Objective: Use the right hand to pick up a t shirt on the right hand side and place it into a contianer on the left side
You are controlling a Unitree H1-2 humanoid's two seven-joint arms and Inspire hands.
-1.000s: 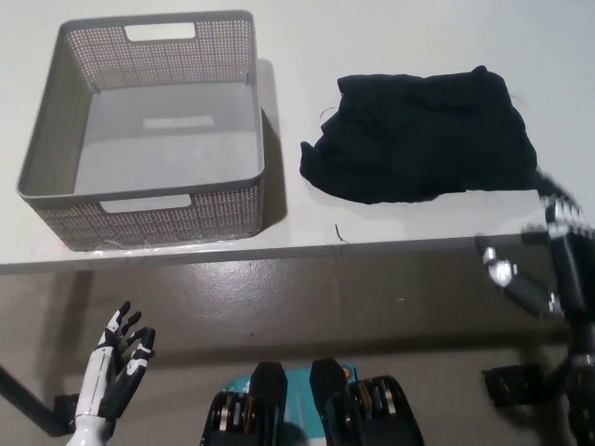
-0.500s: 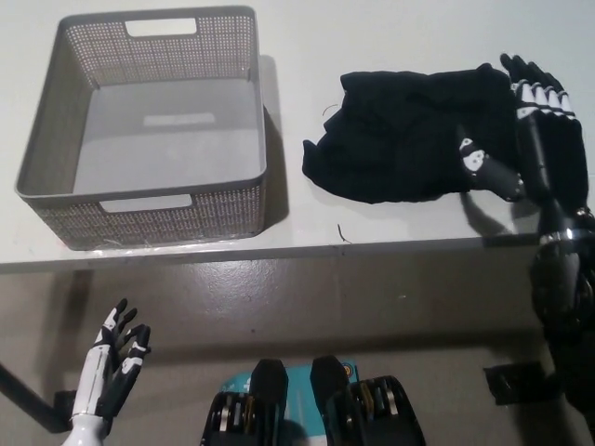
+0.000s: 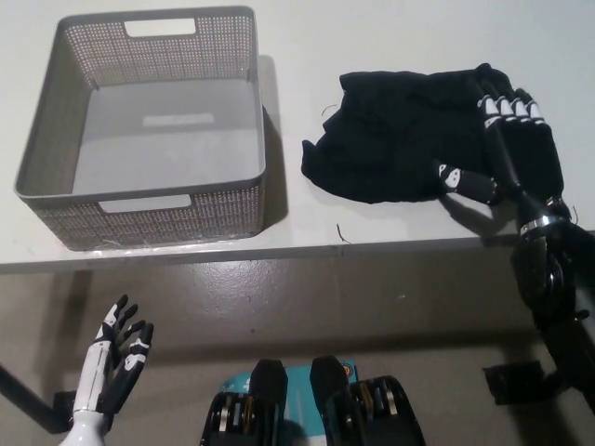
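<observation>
The black t-shirt (image 3: 409,135) lies crumpled on the white table (image 3: 372,37), near its front edge on the right side. The black right hand (image 3: 507,149) rests on the shirt's right end, fingers spread, gripping nothing. The grey basket (image 3: 56,158) sits empty toward the left. The white left hand (image 3: 116,358) hangs open below the table's front edge.

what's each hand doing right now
Left hand: open, holding nothing, resting low.
Right hand: open, spread over the black t-shirt, not gripping.
</observation>
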